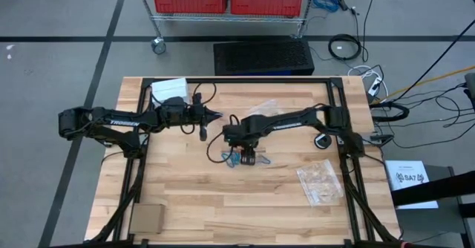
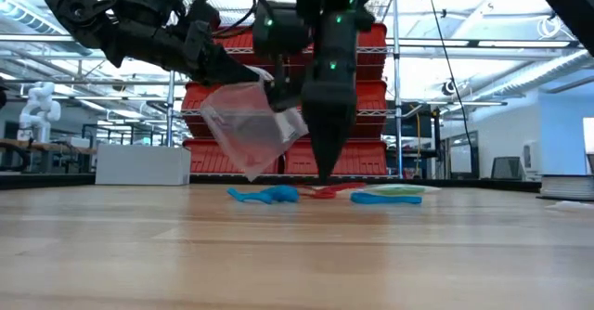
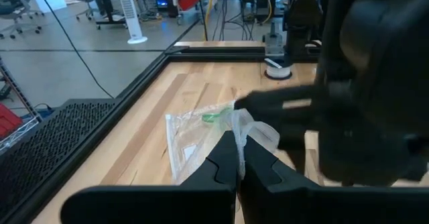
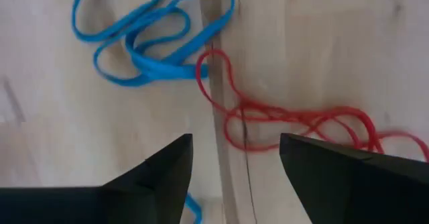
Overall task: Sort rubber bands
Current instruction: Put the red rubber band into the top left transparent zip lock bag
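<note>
Bands lie in a loose heap near table centre: blue bands [image 4: 144,46] at roughly ten o'clock of the right gripper [image 4: 234,167] in its wrist view, red bands [image 4: 295,120] tangled from twelve round to two o'clock, the two colours touching where a red loop crosses a blue one. In the high view the right gripper [image 1: 247,157] hangs directly over this heap, jaws spread wide and holding nothing, with the red strands lying in the gap ahead of the fingers. The left gripper [image 1: 215,116] sits at about eleven o'clock of the heap, raised off the table, jaws shut on a clear bag [image 2: 246,124] that hangs downward; a green band [image 3: 216,116] appears to be inside it. For the step in hand, judged as picking one colour: descend vertically until the fingertips meet the wood [image 4: 335,36], straddle only red strands well clear of the blue crossing, close fully, then lift slowly so any snagged blue loop can drop away. Keep the bag steady and open for the transfer.
</note>
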